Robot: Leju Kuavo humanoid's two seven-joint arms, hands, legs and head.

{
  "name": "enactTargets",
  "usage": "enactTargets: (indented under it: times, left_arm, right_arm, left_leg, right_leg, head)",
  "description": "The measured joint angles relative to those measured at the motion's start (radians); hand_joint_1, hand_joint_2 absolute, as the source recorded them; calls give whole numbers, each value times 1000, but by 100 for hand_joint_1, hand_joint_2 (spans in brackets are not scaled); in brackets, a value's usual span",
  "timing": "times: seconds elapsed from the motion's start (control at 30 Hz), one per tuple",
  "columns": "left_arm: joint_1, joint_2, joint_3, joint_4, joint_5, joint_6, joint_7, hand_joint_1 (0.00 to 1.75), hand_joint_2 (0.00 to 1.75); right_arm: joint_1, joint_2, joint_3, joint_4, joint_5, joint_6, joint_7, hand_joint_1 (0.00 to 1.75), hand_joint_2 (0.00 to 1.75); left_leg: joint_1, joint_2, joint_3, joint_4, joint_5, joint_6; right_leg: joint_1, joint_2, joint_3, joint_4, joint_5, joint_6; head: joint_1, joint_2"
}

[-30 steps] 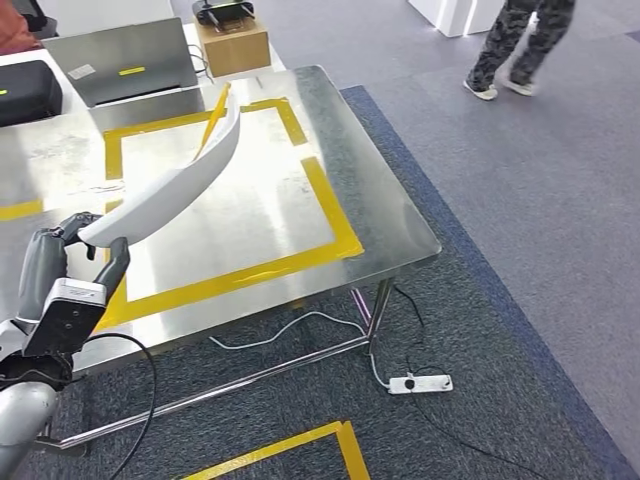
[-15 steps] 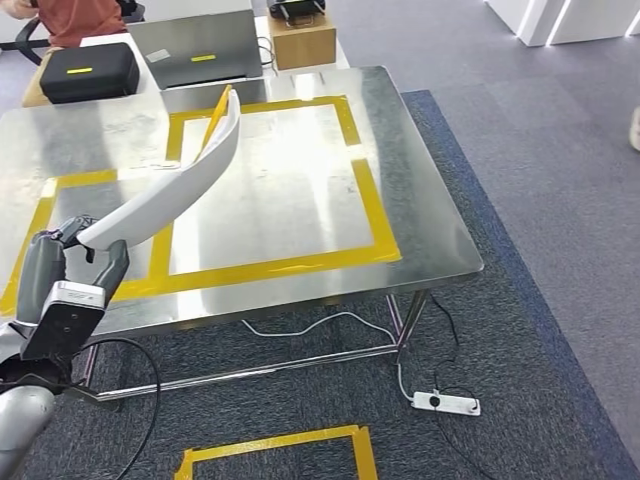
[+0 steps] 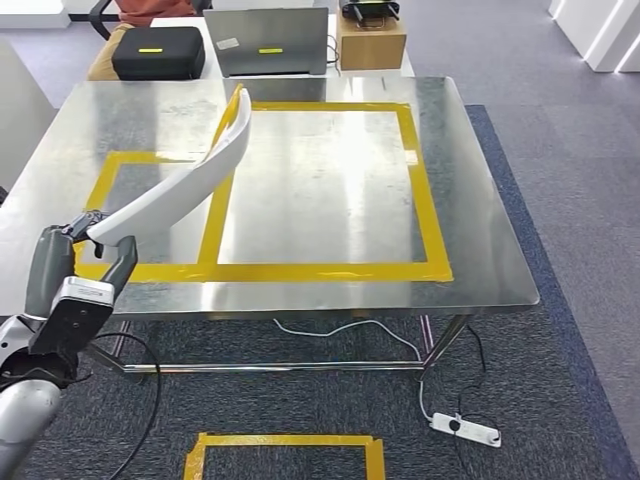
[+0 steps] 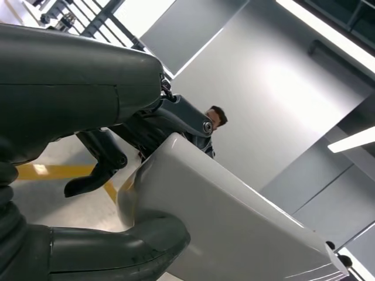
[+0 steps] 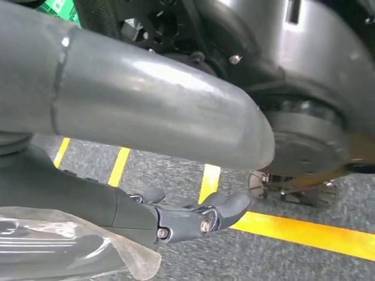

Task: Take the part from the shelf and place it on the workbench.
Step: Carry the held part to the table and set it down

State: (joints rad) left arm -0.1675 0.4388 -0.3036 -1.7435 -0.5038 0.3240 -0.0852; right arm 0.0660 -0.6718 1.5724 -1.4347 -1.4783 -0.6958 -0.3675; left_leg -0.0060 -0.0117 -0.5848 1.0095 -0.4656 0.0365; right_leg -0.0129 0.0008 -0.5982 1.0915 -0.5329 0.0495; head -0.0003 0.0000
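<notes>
A long, curved white part (image 3: 181,175) with a yellow inner edge is held by its near end in my left hand (image 3: 79,270), at the lower left of the head view. Its far tip arches up over the steel workbench (image 3: 324,190), above the yellow tape line between two marked rectangles. The left wrist view has the thumb and dark fingers (image 4: 101,158) wrapped around the white part (image 4: 229,222). My right hand (image 5: 177,216) hangs low over grey carpet with yellow floor tape, holding nothing, its fingers loosely extended.
Behind the bench stand a black case (image 3: 158,52), a grey laptop (image 3: 268,42) and a cardboard box (image 3: 370,40); a person (image 3: 151,10) sits beyond them. Cables and a power strip (image 3: 464,428) lie under the bench. A yellow taped square (image 3: 283,445) marks the floor.
The camera has turned, so the workbench now sits squarely ahead and fuller in view. The white part stays in my left hand in the same pose.
</notes>
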Motion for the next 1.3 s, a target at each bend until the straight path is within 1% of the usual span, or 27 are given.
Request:
enactTargets:
  times: [0.03,0.07,0.1,0.13,0.2,0.33,0.43,0.6,0.67,0.8,1.03,1.13,1.3]
  left_arm:
    - [-7,0,-2,0,-2,-4,1,175,175]
    - [-15,0,-4,0,-5,-8,2,175,175]
    - [-22,0,-8,0,-10,-13,2,175,175]
    - [-30,0,-12,0,-16,-18,3,175,175]
    - [-49,0,-22,1,-35,-29,4,175,175]
    - [-100,1,-50,14,-94,-48,12,175,175]
    - [-147,2,-81,47,-141,-76,38,175,175]
    - [-230,2,-137,142,-197,-125,113,175,175]
    - [-264,0,-157,189,-218,-141,147,175,175]
    - [-324,-2,-192,275,-264,-170,210,175,175]
    - [-399,-1,-227,421,-348,-190,286,175,175]
    - [-415,6,-234,471,-388,-195,315,175,175]
    - [-419,23,-235,528,-435,-202,359,175,175]
  right_arm:
    - [-1,0,0,0,0,0,0,0,0]
    - [-1,0,0,0,0,0,0,0,0]
    - [-1,0,0,0,0,0,2,0,0]
    - [-1,0,0,0,1,0,5,0,0]
    - [-1,0,0,0,2,0,13,0,0]
    - [-7,0,-1,-2,10,0,38,0,0]
    - [-13,0,-1,-2,25,0,56,0,0]
    - [-23,0,-2,-2,52,0,80,0,0]
    - [-27,0,-2,-1,59,0,86,0,0]
    - [-30,0,-2,-1,61,0,89,0,0]
    - [-31,3,-2,6,61,5,99,0,0]
    - [-32,5,-2,12,58,7,99,0,0]
    - [-35,7,-2,15,58,7,99,0,0]
  left_leg:
    - [-1,-4,-2,4,-2,-5]
    - [-3,-6,-5,8,-3,-8]
    - [-5,-8,-8,11,-3,-8]
    - [-6,-8,-10,11,-1,-5]
    - [-6,-8,-8,9,1,2]
    - [-5,-8,-3,2,3,3]
    - [-4,-8,-2,-1,5,-1]
    - [-2,-8,-2,-3,7,-17]
    - [-2,-8,-3,-3,7,-20]
    - [-4,-8,-3,-2,7,-20]
    - [-6,-8,-5,0,7,-20]
    - [-6,-8,-5,0,6,-19]
    - [-6,-8,-5,0,6,-19]
  right_leg:
    - [0,3,22,-49,18,-5]
    - [-1,5,35,-76,24,-11]
    - [0,7,39,-84,21,-17]
    - [0,7,40,-85,22,-21]
    - [1,8,40,-85,23,-23]
    - [3,8,41,-85,23,-26]
    - [4,8,42,-85,22,-30]
    - [5,8,41,-84,23,-33]
    - [5,8,41,-84,23,-33]
    - [3,8,42,-84,23,-32]
    - [1,8,42,-85,24,-31]
    - [1,8,42,-85,25,-30]
    - [1,8,42,-85,25,-30]
  head:
    - [0,0]
    - [0,0]
    - [-1,0]
    - [-1,0]
    - [-1,0]
    - [-1,0]
    - [-1,0]
    - [-1,0]
    - [-1,0]
    - [-1,0]
    - [-1,0]
    - [-1,0]
    - [-1,0]
